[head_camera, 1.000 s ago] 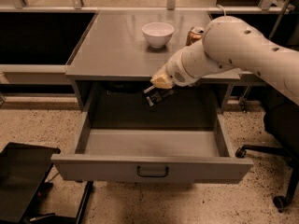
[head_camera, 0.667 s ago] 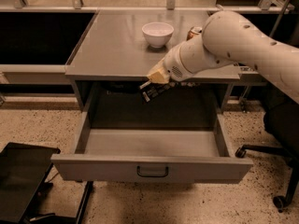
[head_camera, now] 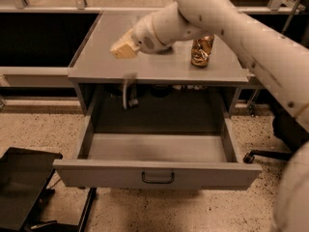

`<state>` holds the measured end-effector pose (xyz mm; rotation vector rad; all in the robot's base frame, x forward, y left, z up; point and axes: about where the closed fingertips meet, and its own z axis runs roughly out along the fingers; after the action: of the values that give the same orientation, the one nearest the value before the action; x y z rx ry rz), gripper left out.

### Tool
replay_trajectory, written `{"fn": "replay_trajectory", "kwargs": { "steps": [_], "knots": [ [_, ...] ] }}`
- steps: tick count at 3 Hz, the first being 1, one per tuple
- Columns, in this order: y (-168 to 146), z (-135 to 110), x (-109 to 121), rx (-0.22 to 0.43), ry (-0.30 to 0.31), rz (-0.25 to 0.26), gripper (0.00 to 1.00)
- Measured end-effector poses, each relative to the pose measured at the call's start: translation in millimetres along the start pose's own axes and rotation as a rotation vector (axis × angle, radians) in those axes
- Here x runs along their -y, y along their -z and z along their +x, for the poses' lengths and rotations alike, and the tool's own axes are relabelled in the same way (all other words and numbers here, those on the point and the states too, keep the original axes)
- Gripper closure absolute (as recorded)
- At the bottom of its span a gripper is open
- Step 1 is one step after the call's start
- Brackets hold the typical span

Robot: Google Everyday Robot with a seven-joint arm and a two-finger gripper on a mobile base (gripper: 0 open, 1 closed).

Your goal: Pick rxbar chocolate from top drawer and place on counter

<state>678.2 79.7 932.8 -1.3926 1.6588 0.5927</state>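
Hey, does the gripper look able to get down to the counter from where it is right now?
Probably yes. The gripper hangs a little way above the counter near its front left; nothing shows between it and the surface there, and the can stands well off to the right.

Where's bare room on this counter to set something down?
Left front of the counter, between its left edge and the hand hanging at the front lip. Crowded on the right by the can and arm.
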Motion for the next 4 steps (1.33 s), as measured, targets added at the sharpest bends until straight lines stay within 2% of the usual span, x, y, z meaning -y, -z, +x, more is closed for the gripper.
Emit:
{"fn": "replay_trajectory", "kwargs": {
  "steps": [1,2,3,4],
  "knots": [
    [-6.5,-52.8,29.0,0.108,0.026,-0.002,1.00],
    [9.4,-90.0,59.7,0.115,0.094,0.080,1.00],
    [12.2,-91.9,64.6,0.115,0.099,0.092,0.82],
    [9.3,-90.7,61.9,0.116,0.095,0.083,0.58]
  ]
}}
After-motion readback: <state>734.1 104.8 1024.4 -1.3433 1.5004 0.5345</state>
